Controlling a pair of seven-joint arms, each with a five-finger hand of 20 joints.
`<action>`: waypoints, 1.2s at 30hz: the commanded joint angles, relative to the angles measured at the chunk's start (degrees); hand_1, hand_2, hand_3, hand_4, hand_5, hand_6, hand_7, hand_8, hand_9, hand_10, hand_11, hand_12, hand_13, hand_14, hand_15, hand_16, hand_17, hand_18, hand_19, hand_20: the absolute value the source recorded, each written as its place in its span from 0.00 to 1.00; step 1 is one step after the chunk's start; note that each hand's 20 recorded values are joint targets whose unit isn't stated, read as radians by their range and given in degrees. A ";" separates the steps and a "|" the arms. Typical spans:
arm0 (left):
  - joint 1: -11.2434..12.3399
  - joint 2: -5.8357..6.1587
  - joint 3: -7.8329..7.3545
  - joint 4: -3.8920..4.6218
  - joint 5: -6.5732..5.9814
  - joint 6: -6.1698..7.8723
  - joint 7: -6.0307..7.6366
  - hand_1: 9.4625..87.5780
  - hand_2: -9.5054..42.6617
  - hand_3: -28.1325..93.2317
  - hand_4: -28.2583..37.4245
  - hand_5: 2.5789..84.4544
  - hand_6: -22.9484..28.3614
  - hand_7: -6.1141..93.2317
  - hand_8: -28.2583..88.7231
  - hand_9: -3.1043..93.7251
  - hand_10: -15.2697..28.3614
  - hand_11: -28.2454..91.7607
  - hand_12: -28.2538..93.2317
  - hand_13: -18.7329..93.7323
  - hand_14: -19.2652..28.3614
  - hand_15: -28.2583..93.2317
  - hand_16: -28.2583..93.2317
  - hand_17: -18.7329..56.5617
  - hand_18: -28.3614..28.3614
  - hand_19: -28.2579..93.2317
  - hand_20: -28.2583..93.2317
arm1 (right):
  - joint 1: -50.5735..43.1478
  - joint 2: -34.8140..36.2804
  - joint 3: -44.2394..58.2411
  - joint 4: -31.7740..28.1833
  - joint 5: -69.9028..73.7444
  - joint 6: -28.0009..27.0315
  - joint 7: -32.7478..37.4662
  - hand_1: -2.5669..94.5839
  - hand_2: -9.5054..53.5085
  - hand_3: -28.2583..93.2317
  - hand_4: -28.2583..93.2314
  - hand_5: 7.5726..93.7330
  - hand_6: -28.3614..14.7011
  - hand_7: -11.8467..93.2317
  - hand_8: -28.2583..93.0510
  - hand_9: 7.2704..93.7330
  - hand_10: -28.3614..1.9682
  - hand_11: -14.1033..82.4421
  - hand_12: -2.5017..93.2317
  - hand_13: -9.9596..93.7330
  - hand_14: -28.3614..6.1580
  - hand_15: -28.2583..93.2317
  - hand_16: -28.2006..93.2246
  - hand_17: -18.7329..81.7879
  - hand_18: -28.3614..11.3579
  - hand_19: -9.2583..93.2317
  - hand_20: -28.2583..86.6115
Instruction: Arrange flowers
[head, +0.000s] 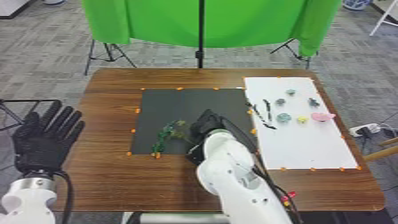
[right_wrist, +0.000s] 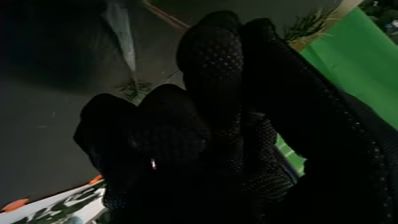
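Note:
My right hand (head: 210, 123) is over the right part of the dark mat (head: 158, 108), with its back hiding what lies beneath. Green sprigs (head: 166, 134) lie close by on its left. In the right wrist view, the black glove of my right hand (right_wrist: 211, 60) has one green sprig (right_wrist: 134, 89) behind it and another sprig (right_wrist: 311, 24) farther off. My left hand (head: 44, 142) is open beside the table's left edge. Several small flower heads rest on the white sheet, among them a pink flower (head: 322, 117), a yellow flower (head: 302, 119) and a blue-green flower (head: 283, 117).
Dark thin pieces (head: 267, 111) lie across the white sheet's (head: 306, 150) left side. Orange markers edge the mat and the sheet. Small red and yellow items (head: 289, 196) are near the table's (head: 115, 175) front edge, beside my right arm. A green cloth (head: 160, 25) hangs behind the table.

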 joint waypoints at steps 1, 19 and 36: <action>-1.00 1.00 0.74 0.84 0.51 0.64 -1.85 0.16 0.42 0.89 0.00 0.45 0.57 0.17 0.15 0.40 0.64 0.35 0.30 0.42 0.65 0.34 0.22 0.19 0.70 0.46 0.32 | -1.85 -2.30 -1.02 -0.17 -0.58 0.19 0.26 0.53 0.00 0.85 0.14 0.76 0.58 0.50 0.38 0.92 0.54 0.52 0.46 0.93 0.68 0.78 0.53 0.77 0.15 1.00 0.72; 1.39 -0.40 0.05 0.03 -1.16 -1.00 2.57 0.17 0.41 0.89 0.00 0.45 0.57 0.17 0.15 0.40 0.63 0.35 0.30 0.42 0.65 0.34 0.22 0.19 0.70 0.46 0.32 | -0.61 1.40 -0.57 -4.18 2.27 1.72 -1.61 0.46 0.01 0.87 0.11 0.73 0.47 0.28 0.27 0.85 0.36 0.55 0.31 0.87 0.53 0.79 0.51 0.73 0.15 1.00 0.70; 4.73 -3.41 -1.86 -0.99 -0.85 -1.48 5.26 0.17 0.41 0.89 0.00 0.46 0.57 0.17 0.15 0.40 0.64 0.35 0.30 0.42 0.65 0.35 0.22 0.19 0.70 0.46 0.32 | 8.00 17.79 10.13 4.91 -15.39 -2.19 -7.28 0.44 0.00 0.81 0.04 0.71 0.48 0.26 0.17 0.78 0.30 0.47 0.28 0.81 0.48 0.75 0.48 0.70 0.18 1.00 0.66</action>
